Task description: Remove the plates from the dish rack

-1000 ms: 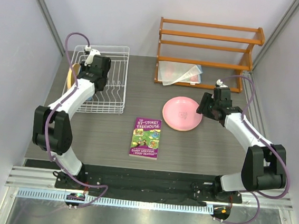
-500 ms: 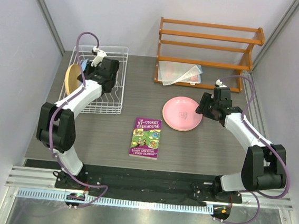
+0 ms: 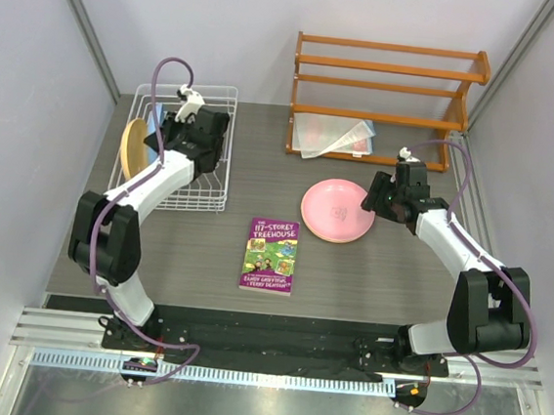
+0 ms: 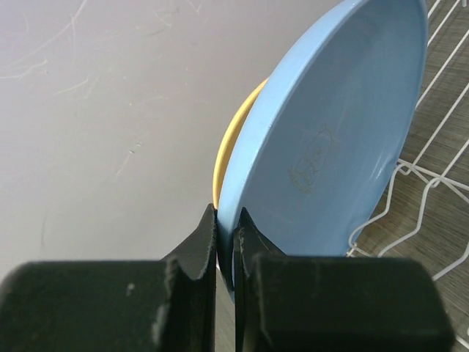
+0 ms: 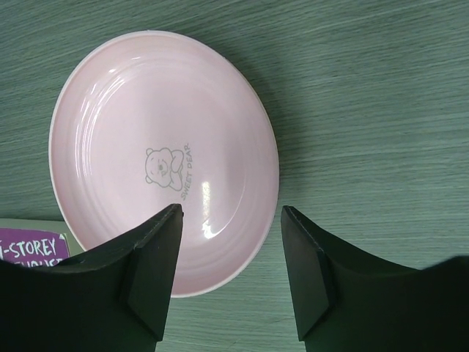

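Note:
My left gripper is over the white dish rack. In the left wrist view it is shut on the rim of the light blue plate, which stands on edge. A yellow-orange plate stands right behind it and also shows at the rack's left end. Only a sliver of the blue plate shows from above. The pink plate lies flat on the table. My right gripper is open and empty above the pink plate's right edge. I see no second yellow-orange plate.
A purple book lies on the table in front of the pink plate. An orange wooden slatted shelf stands at the back right, with a clear plastic sheet under it. Grey walls close in both sides.
My left gripper has risen a little over the rack with the blue plate in it, baring more of the yellow-orange plate. The right arm has barely moved.

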